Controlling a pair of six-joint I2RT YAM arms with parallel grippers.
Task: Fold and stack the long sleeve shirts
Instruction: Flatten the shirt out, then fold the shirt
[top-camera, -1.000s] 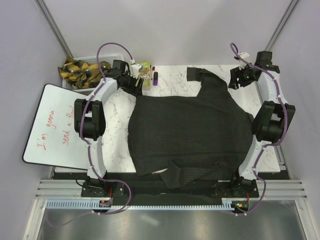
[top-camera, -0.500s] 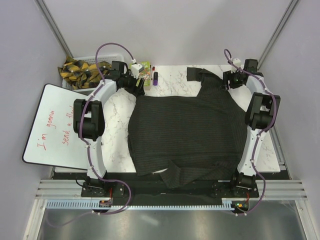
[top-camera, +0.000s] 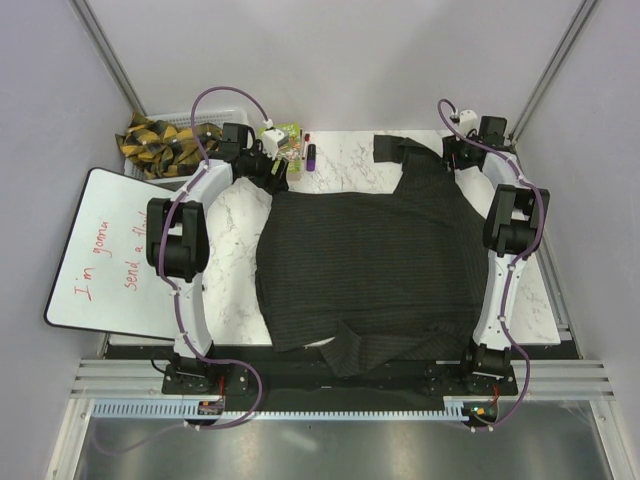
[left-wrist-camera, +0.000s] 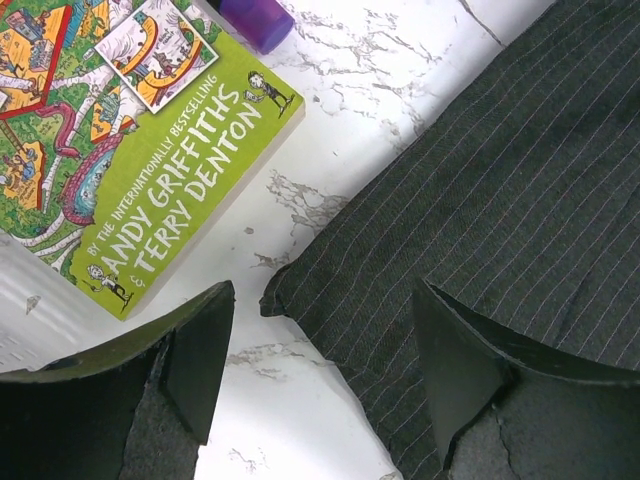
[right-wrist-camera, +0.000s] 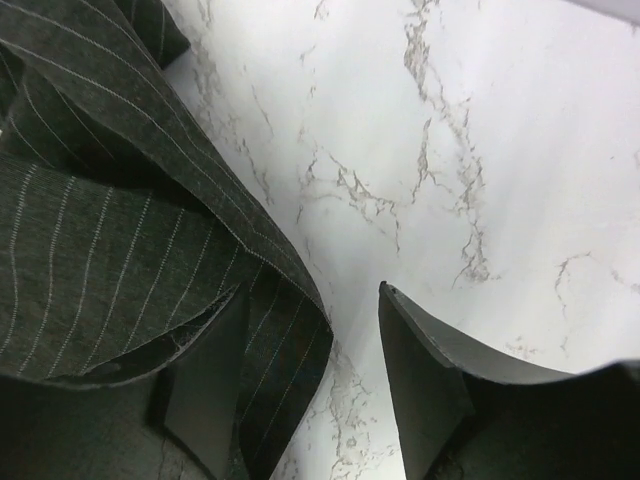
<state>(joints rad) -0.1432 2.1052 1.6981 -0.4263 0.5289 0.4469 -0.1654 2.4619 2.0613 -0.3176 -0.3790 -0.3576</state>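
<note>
From above, the shirt (top-camera: 370, 260) is lying spread across the table (top-camera: 235, 280), its near edge hanging off. Left wrist: the left gripper (left-wrist-camera: 325, 330) is standing with fingers spread wide around a shirt corner. Right wrist: the right gripper (right-wrist-camera: 315, 330) is standing with fingers apart, cloth behind one.

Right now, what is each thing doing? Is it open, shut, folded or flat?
Shirt: spread out on the table, not folded yet.
Left gripper: open, over a corner of the shirt.
Right gripper: open, with the shirt's edge beside one finger.
Book: closed, lying cover up.
Whiteboard: written on in red.
</note>
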